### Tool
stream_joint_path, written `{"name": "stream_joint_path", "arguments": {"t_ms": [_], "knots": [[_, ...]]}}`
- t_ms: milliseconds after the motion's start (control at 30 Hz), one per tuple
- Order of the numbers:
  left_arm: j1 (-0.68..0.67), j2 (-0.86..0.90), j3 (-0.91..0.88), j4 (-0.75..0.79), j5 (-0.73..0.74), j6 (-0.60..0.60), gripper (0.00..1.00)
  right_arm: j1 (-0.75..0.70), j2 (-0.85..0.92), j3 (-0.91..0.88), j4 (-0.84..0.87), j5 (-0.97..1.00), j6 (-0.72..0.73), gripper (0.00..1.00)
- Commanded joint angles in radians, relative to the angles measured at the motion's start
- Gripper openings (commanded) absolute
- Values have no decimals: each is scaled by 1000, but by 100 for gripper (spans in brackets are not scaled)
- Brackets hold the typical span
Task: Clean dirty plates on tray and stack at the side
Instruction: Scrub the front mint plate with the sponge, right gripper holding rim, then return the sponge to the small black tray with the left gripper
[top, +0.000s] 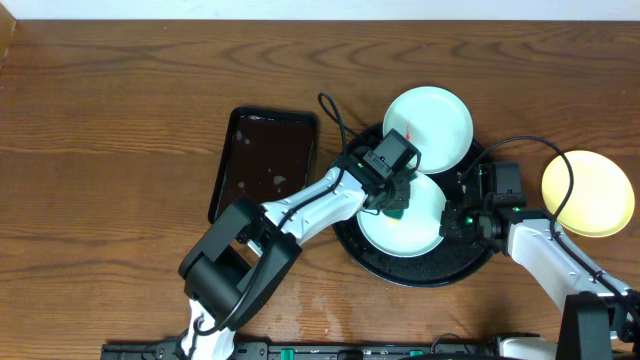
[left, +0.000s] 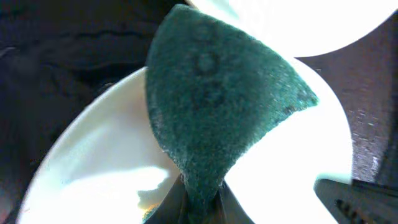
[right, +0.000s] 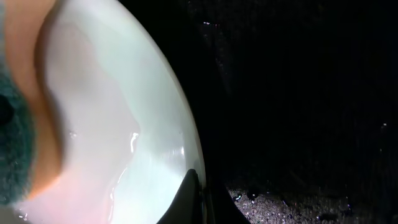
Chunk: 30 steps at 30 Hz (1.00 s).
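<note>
The round black tray (top: 390, 268) holds two white plates: the near one (top: 405, 232) and the far one (top: 440, 125), which has a red smear. The pale yellow plate (top: 590, 195) lies on the table at the right. My left gripper (top: 397, 205) is shut on a green sponge (left: 217, 106) and presses it onto the near plate (left: 99, 162). My right gripper (top: 452, 222) is shut on that plate's right rim (right: 180, 155), one finger over the rim and one under it.
A smaller rectangular black tray (top: 262, 160) lies on the wooden table left of the round tray. Cables run from both arms over the round tray's rim.
</note>
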Motion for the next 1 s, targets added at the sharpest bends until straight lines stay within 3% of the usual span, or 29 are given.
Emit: {"name": "stream_joint_path", "arguments": {"t_ms": [0, 133, 467, 633, 833, 967], "knots": [[3, 25, -5, 23, 77, 13, 10, -9, 16, -21, -21, 109, -10, 1], [-3, 35, -5, -26, 91, 77, 10, -9, 16, -21, -21, 109, -10, 1], [0, 35, -5, -356, 82, 101, 9, -9, 16, -21, -22, 109, -10, 1], [13, 35, -5, -386, 64, 101, 8, -9, 16, -21, -21, 108, -10, 1], [35, 2, 4, -422, -241, 89, 7, -9, 16, -21, -21, 109, -10, 1], [35, -88, 5, -421, -302, 70, 7, -9, 16, -21, -22, 109, -10, 1]]}}
